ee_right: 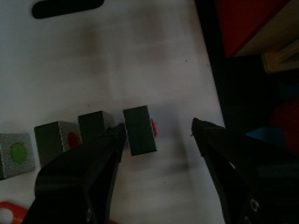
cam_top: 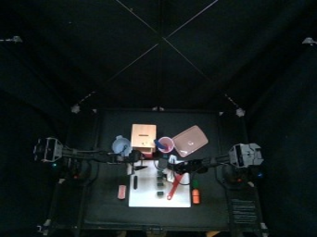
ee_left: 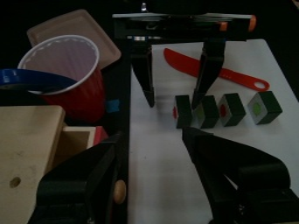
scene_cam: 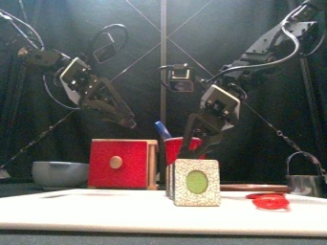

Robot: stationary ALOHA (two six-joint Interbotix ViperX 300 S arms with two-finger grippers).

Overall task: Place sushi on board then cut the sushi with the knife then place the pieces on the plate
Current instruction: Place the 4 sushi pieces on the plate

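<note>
Several dark green sushi pieces [ee_left: 222,110] stand in a row on the white cutting board [cam_top: 158,205], small gaps between them. My right gripper [ee_right: 158,128] is open and straddles the end piece [ee_right: 140,130] nearest the red cup; its jaws are still above the board. The same right gripper [ee_left: 176,98] shows from the left wrist view. My left gripper [ee_left: 158,149] hangs open and empty above the board, close to the wooden box [cam_top: 145,136]. The red knife [ee_left: 218,70] lies flat on the board beyond the row. The pink plate [cam_top: 192,141] sits behind the board.
A red cup [ee_left: 65,66] holding a blue knife [ee_left: 24,80] stands between the box and the plate. A blue-grey bowl [scene_cam: 57,173] is at the left, a metal cutter [scene_cam: 304,182] at the right. A small orange toy [cam_top: 121,192] lies right of the board.
</note>
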